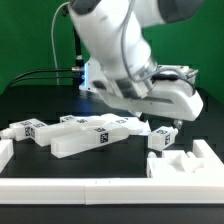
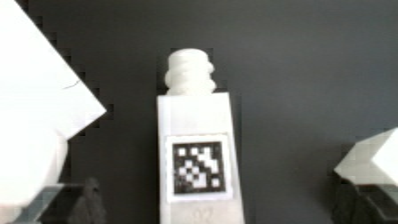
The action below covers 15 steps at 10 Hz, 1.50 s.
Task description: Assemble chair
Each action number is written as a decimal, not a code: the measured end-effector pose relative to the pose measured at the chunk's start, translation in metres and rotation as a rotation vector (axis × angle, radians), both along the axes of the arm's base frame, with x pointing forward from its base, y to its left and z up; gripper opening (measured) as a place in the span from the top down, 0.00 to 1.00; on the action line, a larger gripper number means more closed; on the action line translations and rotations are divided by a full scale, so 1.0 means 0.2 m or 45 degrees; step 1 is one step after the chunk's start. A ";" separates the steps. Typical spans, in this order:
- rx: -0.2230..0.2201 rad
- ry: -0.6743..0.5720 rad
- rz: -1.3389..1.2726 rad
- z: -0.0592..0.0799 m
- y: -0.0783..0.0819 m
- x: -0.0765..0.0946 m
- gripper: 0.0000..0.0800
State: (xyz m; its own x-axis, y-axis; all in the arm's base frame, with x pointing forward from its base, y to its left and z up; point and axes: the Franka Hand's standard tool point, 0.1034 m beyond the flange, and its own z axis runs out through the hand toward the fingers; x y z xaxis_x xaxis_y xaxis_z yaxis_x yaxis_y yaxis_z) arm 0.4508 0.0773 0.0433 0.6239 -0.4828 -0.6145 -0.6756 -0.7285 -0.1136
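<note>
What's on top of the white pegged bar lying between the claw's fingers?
A black-and-white square tag sits on the top face of the pegged bar, nothing else. The open claw straddles it without gripping. Its underside against the black table is hidden.

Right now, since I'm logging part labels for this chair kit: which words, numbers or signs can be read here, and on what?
No words, numbers or brand names can be read in either view.
Wrist view: the white pegged bar carries one black-and-white square tag, a coded pattern with no letters.
Exterior view: the white parts carry similar tags, too small to make out.
</note>
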 end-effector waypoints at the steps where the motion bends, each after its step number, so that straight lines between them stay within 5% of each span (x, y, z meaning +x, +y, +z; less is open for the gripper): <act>1: 0.103 0.038 0.051 -0.05 -0.03 0.05 0.19; 3: 0.224 0.162 0.016 -0.08 -0.08 0.04 0.19; 10: 0.210 0.267 -0.058 -0.16 -0.01 -0.04 0.19; 12: 0.210 0.267 -0.059 -0.16 -0.01 -0.04 0.51; 15: 0.191 0.233 -0.058 -0.15 -0.01 -0.01 0.65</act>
